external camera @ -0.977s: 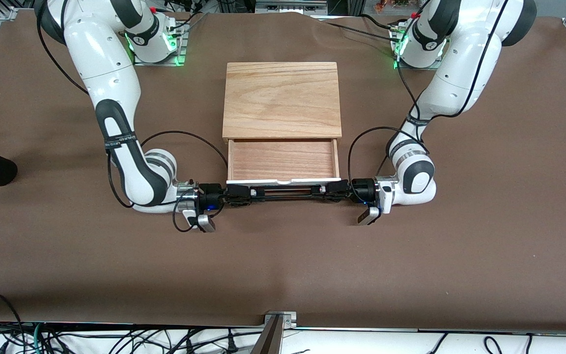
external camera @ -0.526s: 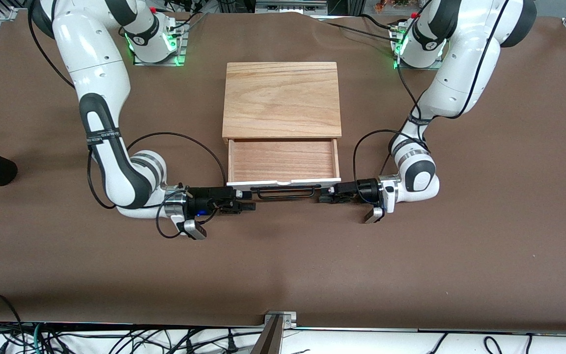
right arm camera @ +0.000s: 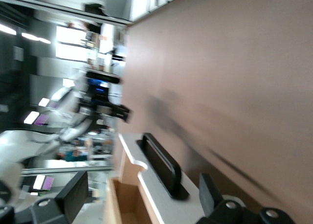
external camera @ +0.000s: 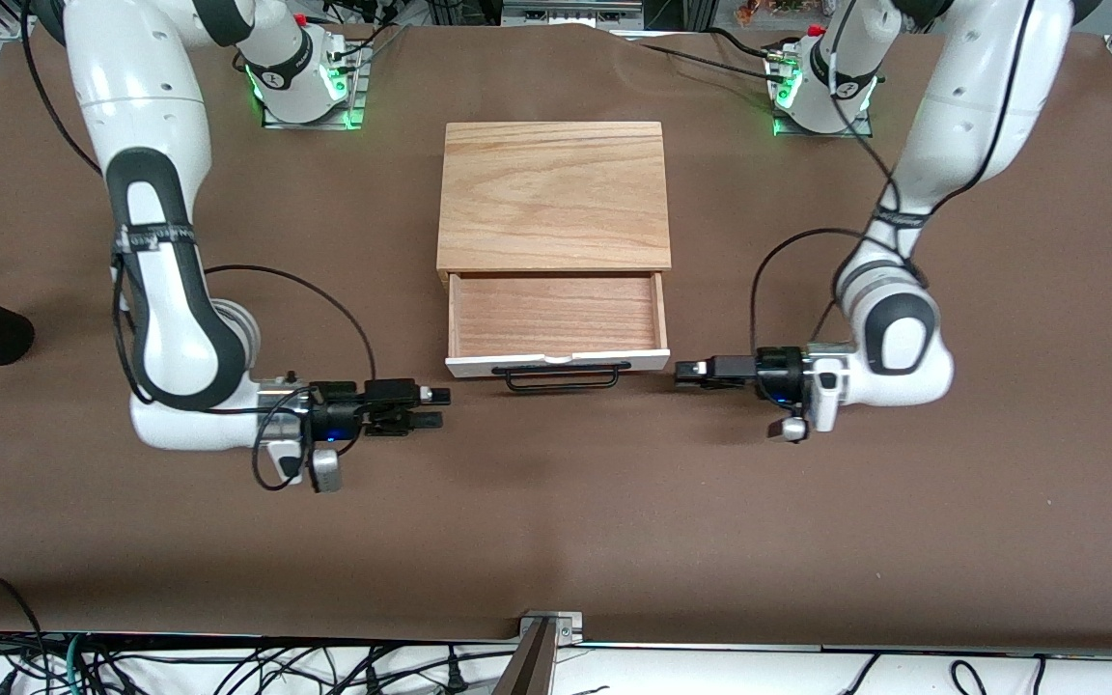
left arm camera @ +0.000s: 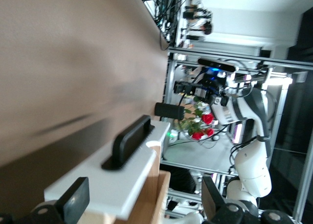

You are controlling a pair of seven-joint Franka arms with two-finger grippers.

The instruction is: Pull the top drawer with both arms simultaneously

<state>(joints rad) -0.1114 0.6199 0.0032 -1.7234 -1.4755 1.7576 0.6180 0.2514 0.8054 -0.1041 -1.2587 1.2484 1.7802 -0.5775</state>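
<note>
Reddish-brown tray shows inside the white-fronted top drawer [external camera: 557,328].

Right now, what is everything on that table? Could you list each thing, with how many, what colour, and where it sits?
Wooden box casing: one, light oak, middle of the table between the two arm bases.
Top drawer: one, reddish-brown tray with white front panel, pulled out of the casing toward the front camera, nothing visible in it.
Drawer handle: one, black wire bar, on the white panel, untouched.
Table cover: one, brown, under everything.
Right gripper: one, black, open, well above the table off the handle's end toward the right arm's end.
Left gripper: one, black, open, well above the table off the handle's other end.
</note>
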